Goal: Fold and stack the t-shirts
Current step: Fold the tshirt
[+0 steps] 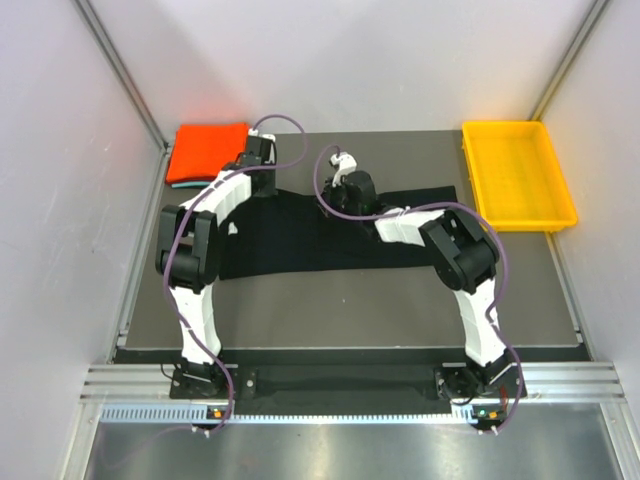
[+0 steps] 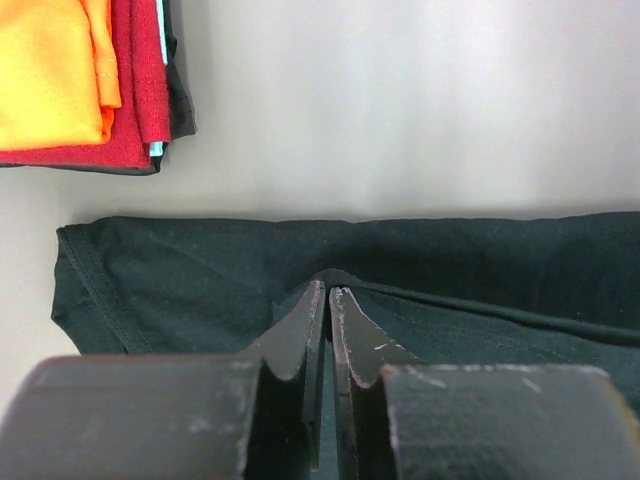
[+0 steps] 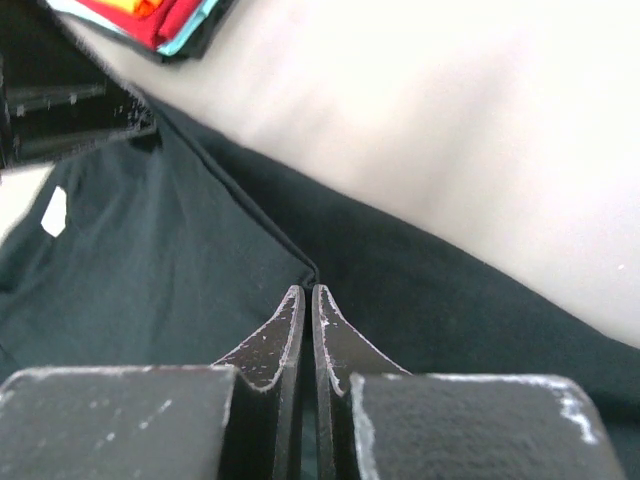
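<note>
The black t-shirt lies spread across the middle of the dark mat, partly folded. Its white neck label shows in the right wrist view. My left gripper is at the shirt's far left edge, shut on a fold of the black cloth. My right gripper is at the far edge near the middle, shut on a ridge of the same shirt. The folded orange-red shirt lies on a teal one at the far left corner; the stack also shows in the left wrist view.
A yellow plastic tray stands at the far right corner. The dark mat is edged by white walls on three sides. Purple cables loop over both arms.
</note>
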`<state>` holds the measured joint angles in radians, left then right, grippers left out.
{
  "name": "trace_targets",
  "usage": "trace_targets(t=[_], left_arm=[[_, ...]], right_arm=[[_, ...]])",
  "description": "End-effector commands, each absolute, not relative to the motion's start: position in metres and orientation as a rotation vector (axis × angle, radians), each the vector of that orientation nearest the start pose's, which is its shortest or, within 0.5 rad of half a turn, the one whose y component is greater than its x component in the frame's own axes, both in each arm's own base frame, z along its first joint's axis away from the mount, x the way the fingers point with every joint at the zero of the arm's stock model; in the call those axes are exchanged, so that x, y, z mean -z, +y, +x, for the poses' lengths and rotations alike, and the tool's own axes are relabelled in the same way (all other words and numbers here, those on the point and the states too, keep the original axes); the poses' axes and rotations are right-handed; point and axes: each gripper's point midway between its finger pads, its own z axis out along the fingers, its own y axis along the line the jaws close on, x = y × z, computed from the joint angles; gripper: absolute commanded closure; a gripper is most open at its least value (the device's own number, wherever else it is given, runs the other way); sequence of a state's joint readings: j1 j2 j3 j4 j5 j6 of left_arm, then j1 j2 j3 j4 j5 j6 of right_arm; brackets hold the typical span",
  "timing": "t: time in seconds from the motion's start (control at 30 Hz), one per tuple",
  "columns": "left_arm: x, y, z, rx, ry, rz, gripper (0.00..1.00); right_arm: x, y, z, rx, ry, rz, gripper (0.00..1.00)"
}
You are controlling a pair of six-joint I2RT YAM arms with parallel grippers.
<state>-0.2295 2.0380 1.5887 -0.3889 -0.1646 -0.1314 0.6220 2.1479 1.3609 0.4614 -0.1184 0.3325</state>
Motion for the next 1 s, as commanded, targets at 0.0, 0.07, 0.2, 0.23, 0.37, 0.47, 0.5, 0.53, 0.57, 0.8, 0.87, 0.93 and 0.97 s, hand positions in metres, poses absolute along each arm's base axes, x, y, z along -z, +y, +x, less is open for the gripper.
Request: trace_targets(t=[0.0, 0.07, 0.2, 0.23, 0.37, 0.47, 0.5, 0.53, 0.57, 0.8, 0.87, 0.93, 0.97], left_arm=[[-0.087, -0.088, 0.510, -0.060, 2.388, 0.047, 0.91], [-0.089, -0.085, 0.508, -0.068, 2.387, 0.040, 0.90], [-0.089, -0.080, 0.503, -0.092, 2.392, 0.033, 0.89], [-0.089, -0.078, 0.502, -0.100, 2.395, 0.032, 0.88], [-0.086, -0.073, 0.495, -0.113, 2.411, 0.018, 0.88], [-0.084, -0.064, 0.487, -0.156, 2.417, 0.002, 0.88], [-0.079, -0.062, 0.482, -0.173, 2.429, 0.004, 0.88], [-0.080, -0.058, 0.479, -0.189, 2.430, -0.005, 0.87], [-0.080, -0.055, 0.477, -0.208, 2.431, -0.012, 0.87], [-0.076, -0.041, 0.463, -0.289, 2.443, -0.070, 0.81], [-0.073, -0.036, 0.459, -0.327, 2.449, -0.093, 0.79], [-0.072, -0.023, 0.454, -0.412, 2.442, -0.140, 0.78], [-0.071, -0.020, 0.450, -0.436, 2.448, -0.173, 0.77]], right_arm=[[-0.140, 0.392, 0.460, -0.744, 1.744, -0.499, 1.00], [-0.141, 0.397, 0.454, -0.744, 1.729, -0.532, 1.00], [-0.145, 0.403, 0.447, -0.733, 1.707, -0.581, 1.00], [-0.144, 0.406, 0.444, -0.739, 1.707, -0.591, 1.00], [-0.144, 0.417, 0.431, -0.744, 1.697, -0.648, 1.00], [-0.140, 0.423, 0.421, -0.722, 1.697, -0.694, 1.00], [-0.140, 0.425, 0.416, -0.715, 1.692, -0.712, 1.00], [-0.139, 0.426, 0.414, -0.713, 1.696, -0.720, 1.00], [-0.139, 0.427, 0.411, -0.712, 1.694, -0.729, 1.00], [-0.125, 0.439, 0.382, -0.715, 1.717, -0.824, 0.97], [-0.122, 0.440, 0.376, -0.715, 1.721, -0.840, 0.96], [-0.115, 0.443, 0.367, -0.729, 1.738, -0.866, 0.94], [-0.113, 0.444, 0.365, -0.731, 1.743, -0.872, 0.93]])
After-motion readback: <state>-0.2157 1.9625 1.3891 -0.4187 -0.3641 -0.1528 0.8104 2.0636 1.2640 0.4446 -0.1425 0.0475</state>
